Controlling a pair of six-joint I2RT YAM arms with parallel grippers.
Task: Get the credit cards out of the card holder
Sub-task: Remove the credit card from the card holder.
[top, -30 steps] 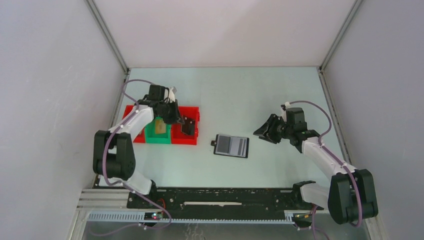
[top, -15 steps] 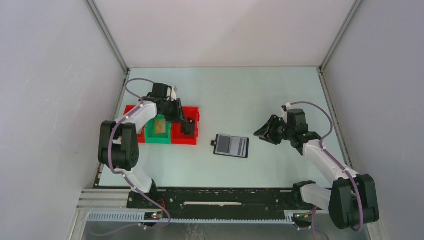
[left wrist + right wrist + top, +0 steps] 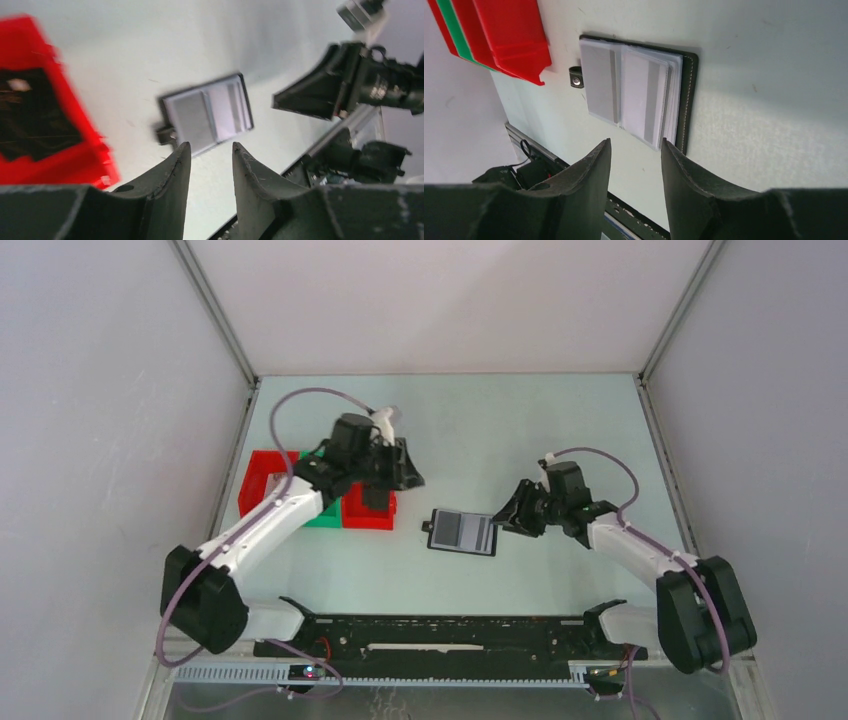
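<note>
Since some cards already lie in the trays, I read this as the reach-in for the next card.

Far left, the red tray, green tray and second red tray sit in a row by the left wall. The left gripper hangs over the right end of that row, at roughly 10 o'clock from the card holder. Its jaws are a narrow gap apart with nothing between them.

The holder lies open and flat near the middle of the table, with its snap tab on the 9 o'clock edge. The remaining credit cards are tucked into both panels, and the right-hand stack is fanned a little. The right gripper sits just beside the holder's 3 o'clock edge, jaws partly spread and empty.

My tip: let one arm pin the black rim while the other nips those fanned edges and drags outward, low and flat. Thin cards will probably slide rather than lift, and I'd bet the whole wallet tags along if nobody holds it.

Room-wise, there's plenty of bare table at 12 and 3 o'clock from the holder. The trays crowd 9 to 10 o'clock, and the base rail runs along 6 o'clock, so I'd pull toward 3 or 12.
</note>
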